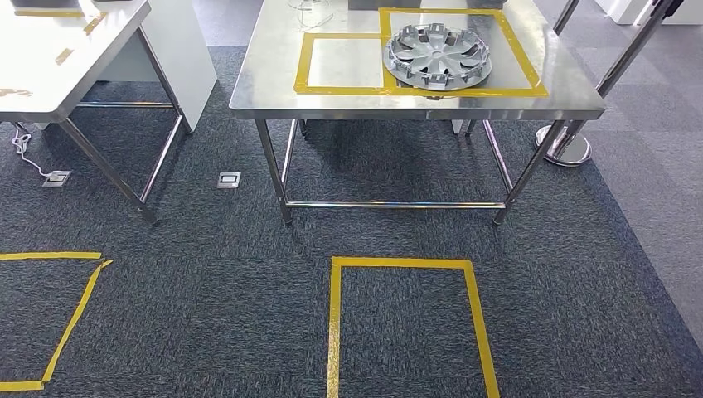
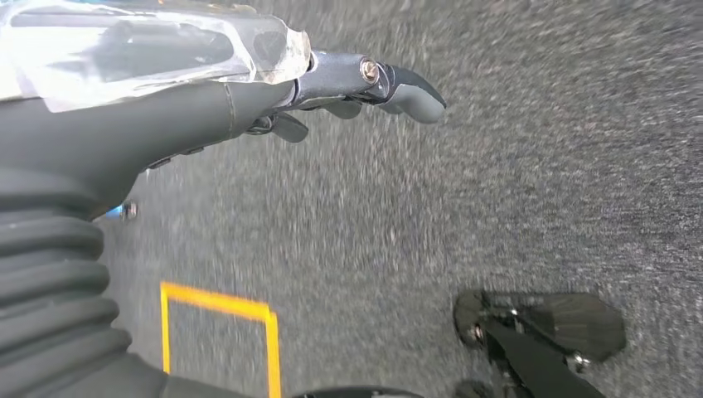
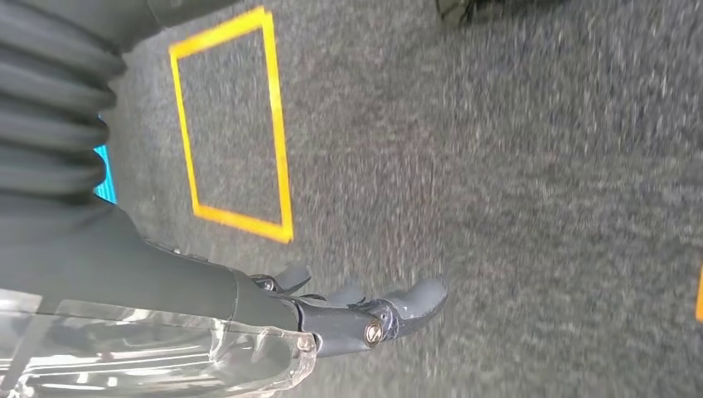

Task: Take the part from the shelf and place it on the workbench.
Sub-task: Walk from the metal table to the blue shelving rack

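Part: as you look ahead, the silver spoked wheel cover (image 1: 438, 55) lies on the steel worktop (image 1: 273, 79), inside yellow tape.
Left robot hand (image 2: 332, 87): empty, fingers extended.
Right robot hand (image 3: 348, 308): likewise.

The workbench (image 1: 273, 83) top has bare steel along its near edge and on its left half — the tape-marked square (image 1: 341, 62) there holds nothing. The right half is taken by the silver wheel cover (image 1: 438, 54), lying flat inside the larger tape outline (image 1: 518, 50).

Between this bench and the second table (image 1: 58, 66) on the left runs an open strip of carpet. A stanchion base (image 1: 565, 148) stands just beside the bench's right rear leg.

Both hands hang over bare carpet with nothing near them — the left hand (image 2: 365, 87) and the right hand (image 3: 365, 311) hold nothing, fingers loosely extended.
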